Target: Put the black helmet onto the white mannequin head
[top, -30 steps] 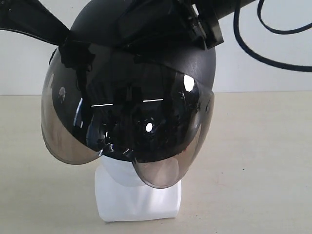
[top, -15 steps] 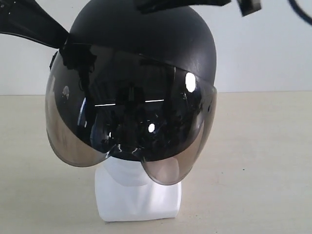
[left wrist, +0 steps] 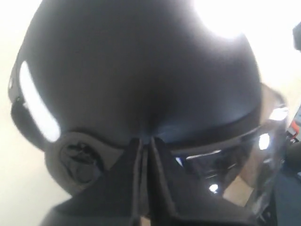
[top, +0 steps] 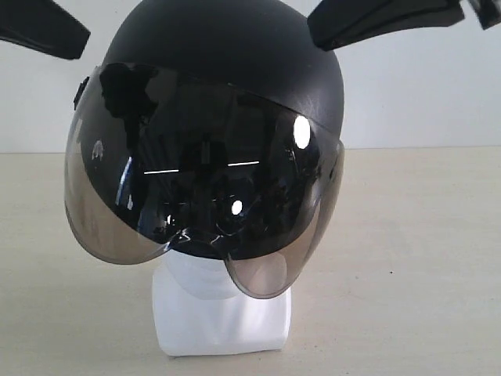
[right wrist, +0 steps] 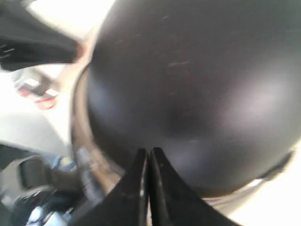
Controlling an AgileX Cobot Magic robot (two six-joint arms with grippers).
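The black helmet [top: 227, 70] sits over the white mannequin head [top: 223, 313]. Only the head's neck and squarish base show below the smoky visor [top: 117, 219]; its face is hidden. My left gripper [top: 78, 45] is shut and empty at the upper left, a small gap away from the shell. My right gripper [top: 315, 31] is shut and empty at the upper right, close beside the crown. In the left wrist view the shut gripper [left wrist: 146, 140] points at the helmet [left wrist: 141, 70] just above the visor pivot. In the right wrist view the shut gripper [right wrist: 148, 151] points at the shell [right wrist: 197, 84].
The mannequin stands on a beige tabletop [top: 407, 258] in front of a white wall [top: 423, 94]. Blurred clutter, with something red [right wrist: 40, 99], shows beyond the helmet in the right wrist view.
My right arm has lifted off the helmet's crown and swung out to the upper right. My left gripper has drawn back to the left. The helmet has shifted slightly on the head.
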